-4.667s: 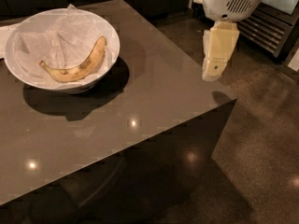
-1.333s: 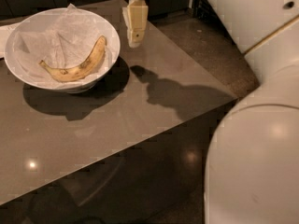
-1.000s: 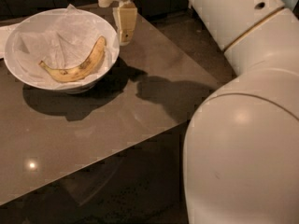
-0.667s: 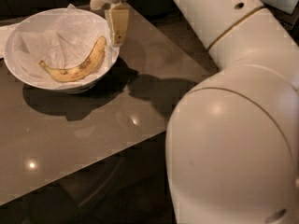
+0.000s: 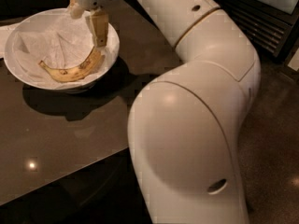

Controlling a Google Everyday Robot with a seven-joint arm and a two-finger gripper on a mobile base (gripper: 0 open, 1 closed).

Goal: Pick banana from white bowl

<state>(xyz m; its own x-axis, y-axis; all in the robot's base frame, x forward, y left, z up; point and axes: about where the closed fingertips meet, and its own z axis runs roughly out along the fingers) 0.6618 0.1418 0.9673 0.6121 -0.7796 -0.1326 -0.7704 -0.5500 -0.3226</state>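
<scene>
In the camera view, the white bowl [image 5: 112, 45] sits at the bench's [image 5: 70, 139] back left corner. The banana [image 5: 70, 72] lies across its near side, long axis left to right. The gripper [image 5: 87, 31] hangs just above the banana's right end, fingers [image 5: 99, 27] apart and empty.

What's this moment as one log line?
speckled yellow banana: lying in wide white bowl | gripper: over bowl's right side, by banana's right end

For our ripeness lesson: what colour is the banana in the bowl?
The banana is speckled yellow, camera view; gripper just above it.
</scene>
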